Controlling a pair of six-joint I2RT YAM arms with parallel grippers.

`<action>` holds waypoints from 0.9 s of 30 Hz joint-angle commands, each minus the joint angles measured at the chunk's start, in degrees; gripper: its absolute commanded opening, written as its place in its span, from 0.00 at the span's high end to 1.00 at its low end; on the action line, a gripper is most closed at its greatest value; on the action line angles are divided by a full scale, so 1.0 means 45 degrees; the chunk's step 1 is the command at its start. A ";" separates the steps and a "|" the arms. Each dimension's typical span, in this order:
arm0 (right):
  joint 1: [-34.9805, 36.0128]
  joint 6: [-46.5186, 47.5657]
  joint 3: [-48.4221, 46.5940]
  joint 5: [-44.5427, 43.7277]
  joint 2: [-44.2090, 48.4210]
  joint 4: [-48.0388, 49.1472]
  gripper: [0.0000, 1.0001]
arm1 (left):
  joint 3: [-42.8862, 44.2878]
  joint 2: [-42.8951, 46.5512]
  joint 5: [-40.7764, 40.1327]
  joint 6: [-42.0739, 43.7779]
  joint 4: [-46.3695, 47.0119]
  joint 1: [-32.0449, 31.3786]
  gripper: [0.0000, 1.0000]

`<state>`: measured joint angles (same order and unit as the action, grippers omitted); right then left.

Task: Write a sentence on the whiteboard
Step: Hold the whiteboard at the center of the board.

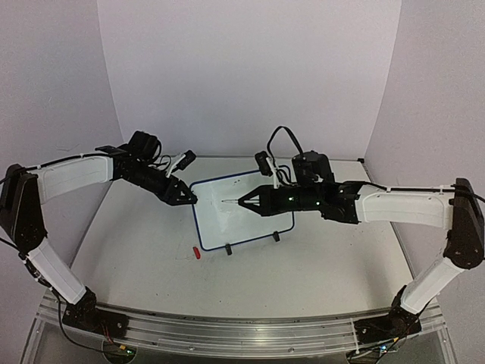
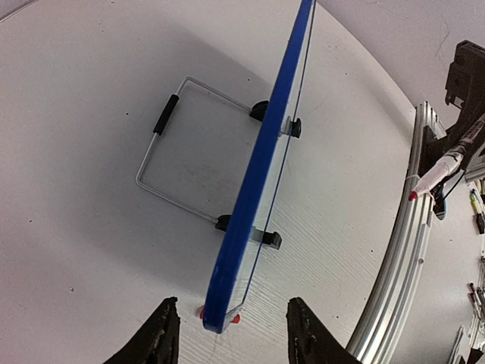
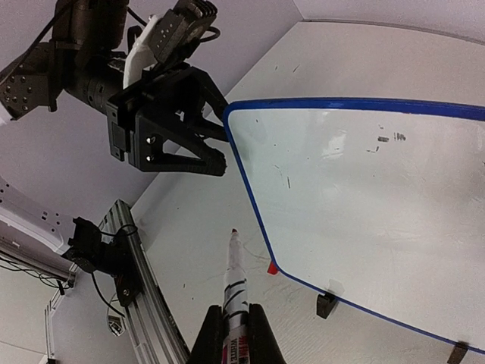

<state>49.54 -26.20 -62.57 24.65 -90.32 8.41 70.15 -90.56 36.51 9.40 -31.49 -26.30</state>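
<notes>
Left gripper (image 1: 189, 200) at whiteboard (image 1: 236, 221) edge

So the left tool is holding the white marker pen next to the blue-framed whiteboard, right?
No. The right tool grips the white marker pen, not the left tool, beside the blue-framed whiteboard; the right wrist view shows it.

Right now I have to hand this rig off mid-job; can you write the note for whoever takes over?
Left gripper: open, jaws astride the whiteboard's top left corner, not clamped.
Right gripper: shut on the uncapped marker, tip aimed at the board; contact unclear.
The whiteboard stands propped on its feet; a small red piece, likely the cap, lies by its near left corner.
Done: no words legible, only faint specks.
Left: the whole sentence.
</notes>
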 commanded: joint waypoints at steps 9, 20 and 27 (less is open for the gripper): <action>0.0144 0.0218 -0.1128 -0.0149 -0.1011 0.1219 1.00 | 0.0682 -0.0458 0.0062 0.0727 -0.0139 0.0025 0.80; 0.0675 0.0622 -0.2011 -0.1274 -0.1961 0.1572 1.00 | 0.0525 -0.0412 -0.0043 0.0953 -0.0220 0.0025 1.00; 0.0833 0.0511 -0.2574 -0.1581 -0.2834 0.2080 1.00 | 0.0466 -0.0489 -0.0203 0.1073 -0.0264 0.0025 1.00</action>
<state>52.73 -24.28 -71.32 19.44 -101.26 14.15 70.89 -92.42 38.72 12.66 -32.03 -26.45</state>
